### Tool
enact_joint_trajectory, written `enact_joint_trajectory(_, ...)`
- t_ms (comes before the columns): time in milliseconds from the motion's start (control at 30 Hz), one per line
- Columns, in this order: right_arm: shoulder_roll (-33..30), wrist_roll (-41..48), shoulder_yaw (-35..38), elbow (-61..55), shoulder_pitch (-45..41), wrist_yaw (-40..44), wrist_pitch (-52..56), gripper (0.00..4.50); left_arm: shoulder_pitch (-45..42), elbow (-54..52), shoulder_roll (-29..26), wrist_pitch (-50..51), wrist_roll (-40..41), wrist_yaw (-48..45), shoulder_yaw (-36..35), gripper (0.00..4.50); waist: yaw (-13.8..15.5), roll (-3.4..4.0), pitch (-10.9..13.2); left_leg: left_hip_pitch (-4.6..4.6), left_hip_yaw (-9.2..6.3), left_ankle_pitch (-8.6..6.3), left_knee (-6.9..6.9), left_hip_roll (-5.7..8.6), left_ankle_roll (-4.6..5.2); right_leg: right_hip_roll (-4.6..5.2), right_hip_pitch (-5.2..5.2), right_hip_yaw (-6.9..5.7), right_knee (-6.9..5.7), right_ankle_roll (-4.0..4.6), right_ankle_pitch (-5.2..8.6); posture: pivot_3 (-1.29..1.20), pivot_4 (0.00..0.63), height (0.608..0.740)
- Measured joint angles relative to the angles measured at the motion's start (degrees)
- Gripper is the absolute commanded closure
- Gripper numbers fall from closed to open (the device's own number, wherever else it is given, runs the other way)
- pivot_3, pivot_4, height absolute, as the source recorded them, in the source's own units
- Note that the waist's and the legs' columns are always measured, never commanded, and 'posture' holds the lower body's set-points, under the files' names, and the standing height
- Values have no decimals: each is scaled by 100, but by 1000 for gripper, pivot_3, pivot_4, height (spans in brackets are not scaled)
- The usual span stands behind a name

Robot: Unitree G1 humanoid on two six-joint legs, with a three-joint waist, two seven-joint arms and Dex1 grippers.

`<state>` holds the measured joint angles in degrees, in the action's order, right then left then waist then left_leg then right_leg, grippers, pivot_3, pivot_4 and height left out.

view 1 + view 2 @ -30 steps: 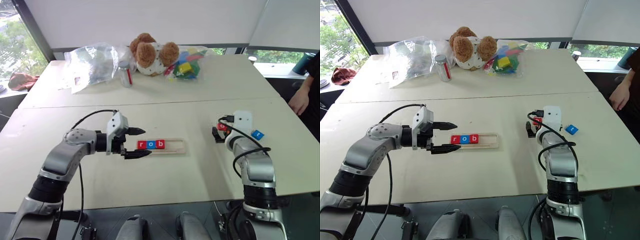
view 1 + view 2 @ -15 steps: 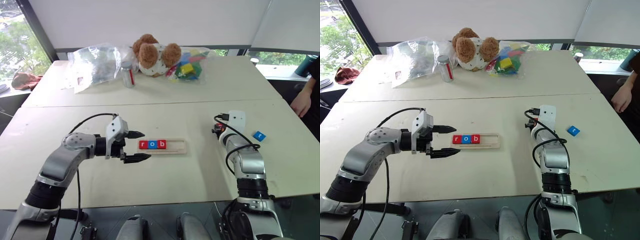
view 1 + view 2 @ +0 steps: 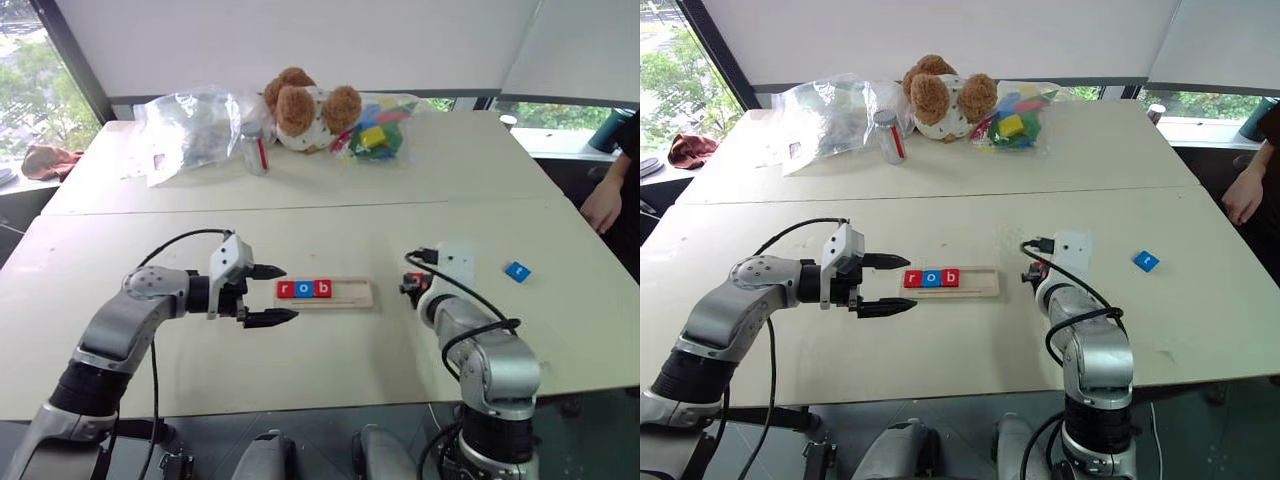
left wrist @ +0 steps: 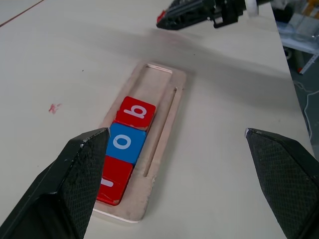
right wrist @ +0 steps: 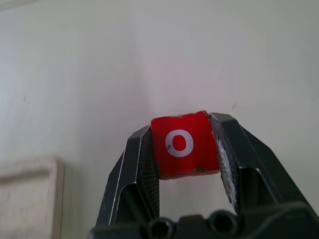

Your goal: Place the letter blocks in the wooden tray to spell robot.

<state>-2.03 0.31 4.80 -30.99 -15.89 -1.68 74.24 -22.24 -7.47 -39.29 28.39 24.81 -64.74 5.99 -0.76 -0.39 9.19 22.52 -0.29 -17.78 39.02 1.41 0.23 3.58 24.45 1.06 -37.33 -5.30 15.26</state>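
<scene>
Right tool [image 5: 184, 149] clamped on red "o" block [image 5: 183, 144], just beyond open end of wooden tray [image 3: 355, 296]. Left tool [image 3: 272, 295] spread wide beside tray's filled end: red "r" [image 3: 286, 290], blue "o" [image 3: 304, 290], red "b" [image 3: 322, 289]. Blue block [image 3: 516, 271] lying on table [image 3: 350, 230], well apart.

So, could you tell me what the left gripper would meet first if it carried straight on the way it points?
Probably the wooden tray: the left gripper, fingers open, points along it. The r, o and b blocks lie just ahead between the fingers, so its near end likely comes first, though height is unclear.
</scene>
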Motion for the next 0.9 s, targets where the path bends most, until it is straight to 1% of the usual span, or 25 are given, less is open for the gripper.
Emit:
enact_joint_trajectory(33,3,5,10,9,4,1,8,3324,-13,39,7,-20,-21,-15,7,0,-4,0,0,0,1,0,0,0,0,0,0,1,0,0,0,0,150,740)
enact_joint_trajectory(67,0,4,30,22,2,1,7,2278,-42,73,14,-31,-47,-32,21,0,-4,0,0,0,1,0,0,1,0,0,-1,-1,0,0,0,0,150,740)
enact_joint_trajectory(100,1,3,57,47,4,-1,8,1867,-53,78,16,-43,-54,-50,27,0,-4,-1,0,-1,1,0,1,1,0,0,-1,-1,0,0,0,0,150,740)
enact_joint_trajectory(167,-34,-1,91,54,5,-3,0,885,-59,89,25,-53,-57,-70,28,0,-11,-1,-1,-1,0,0,0,0,0,-1,-1,-1,0,0,0,0,150,740)
enact_joint_trajectory(200,-62,-3,104,53,7,0,-6,295,-59,106,33,-54,-58,-80,28,0,-16,-1,-1,-2,1,0,0,0,0,-1,-1,-1,0,0,0,0,150,740)
enact_joint_trajectory(233,-117,-1,103,52,6,20,-9,39,-59,115,33,-54,-58,-89,28,0,-18,-1,-1,-1,0,0,0,0,0,-1,-1,0,0,0,0,0,150,740)
enact_joint_trajectory(333,-287,58,108,44,-22,206,11,39,-59,124,31,-59,-60,-122,27,0,-35,0,0,-2,1,0,0,-1,0,-3,0,0,-1,0,0,0,150,740)
enact_joint_trajectory(400,-769,364,61,41,-225,768,-82,39,-71,188,-18,-73,-60,-180,26,0,-37,4,4,-1,2,0,1,0,1,-3,0,-1,0,0,0,0,150,740)
enact_joint_trajectory(467,-1612,776,32,40,-568,1648,-519,39,-117,289,-127,-77,-59,-292,13,0,-34,5,5,-3,3,-2,3,2,5,-5,-3,-8,2,-1,0,0,150,740)
enact_joint_trajectory(533,-2670,1134,-45,262,-641,2937,-1481,39,-234,330,-227,-77,-51,-445,-1,0,16,2,6,-4,-9,-6,3,0,12,-14,-20,-24,16,-2,1,0,150,740)
enact_joint_trajectory(567,-3315,1301,-137,606,-591,3816,-2188,39,-305,340,-319,-77,-49,-553,-5,0,33,-1,8,-4,-13,-8,2,1,16,-14,-29,-28,26,-4,2,0,150,740)
enact_joint_trajectory(633,-4070,1409,-220,1393,-438,5152,-3392,39,-388,374,-448,-78,-51,-691,-19,0,20,-4,7,-7,-7,-14,4,3,27,-12,-38,-27,36,-5,3,0,150,740)
enact_joint_trajectory(667,-4351,1412,-305,1841,-400,5741,-3949,39,-430,398,-460,-84,-51,-746,-20,0,6,-4,8,-7,0,-15,5,4,29,-9,-38,-22,37,-5,2,0,150,740)
enact_joint_trajectory(700,-4561,1395,-428,2284,-431,6258,-4477,39,-458,407,-460,-98,-52,-773,-16,0,-2,-6,9,-7,5,-17,11,4,33,-7,-38,-20,36,-5,2,0,150,740)
enact_joint_trajectory(733,-4761,1335,-655,2996,-607,6912,-5178,39,-491,419,-455,-108,-56,-786,-6,0,-35,-8,11,-11,14,-18,13,3,33,-7,-37,-13,34,-6,2,0,150,740)
enact_joint_trajectory(833,-4861,1091,-1012,4366,-1204,7830,-6318,39,-514,384,-443,-115,-53,-769,-12,0,-72,-8,13,-18,20,-17,14,-3,32,-4,-35,-4,22,-5,2,0,150,740)
enact_joint_trajectory(900,-4818,898,-1246,5221,-1710,8254,-6955,39,-451,293,-447,-92,-50,-721,-24,0,-72,-7,13,-18,16,-16,11,-11,30,-8,-28,-4,16,-5,2,0,150,740)
